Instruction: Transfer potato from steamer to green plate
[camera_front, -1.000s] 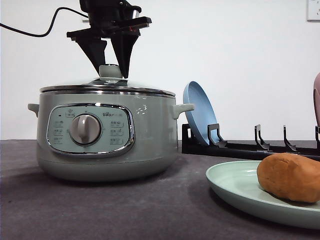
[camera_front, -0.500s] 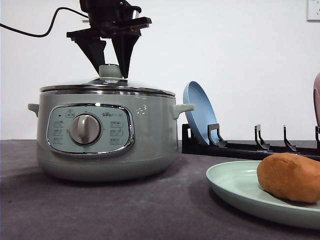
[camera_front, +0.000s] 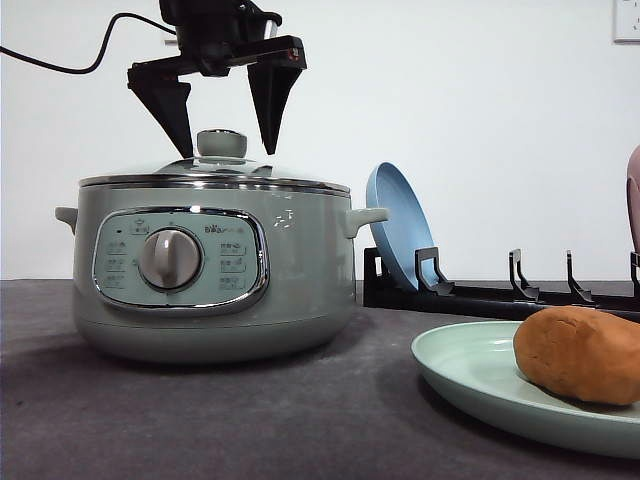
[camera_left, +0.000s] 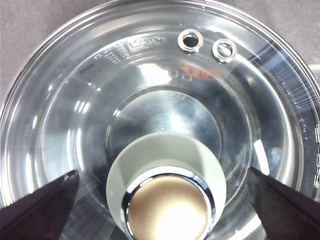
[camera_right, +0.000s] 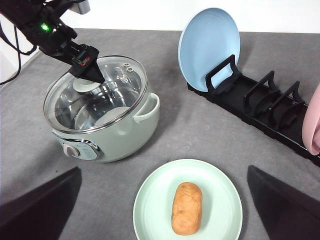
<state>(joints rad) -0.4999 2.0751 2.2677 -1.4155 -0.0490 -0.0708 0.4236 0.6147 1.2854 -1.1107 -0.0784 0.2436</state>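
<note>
Potato on the green plate, lid on the steamer.

The potato (camera_right: 187, 208) lies on the green plate (camera_right: 150, 210) at the near right of the grey surface (camera_right: 210, 130). The left gripper (camera_front: 228, 145) hangs over the steamer (camera_front: 210, 265), fingers (camera_front: 272, 95) spread wide either side of the lid knob (camera_front: 221, 143), not touching it. The right gripper (camera_right: 165, 235) is spread open high above the plate. A blue plate (camera_front: 398, 225) stands in the rack (camera_front: 500, 295) far right.

The left gripper (camera_front: 226, 125) has spread its jaws off the lid knob (camera_front: 221, 143).
</note>
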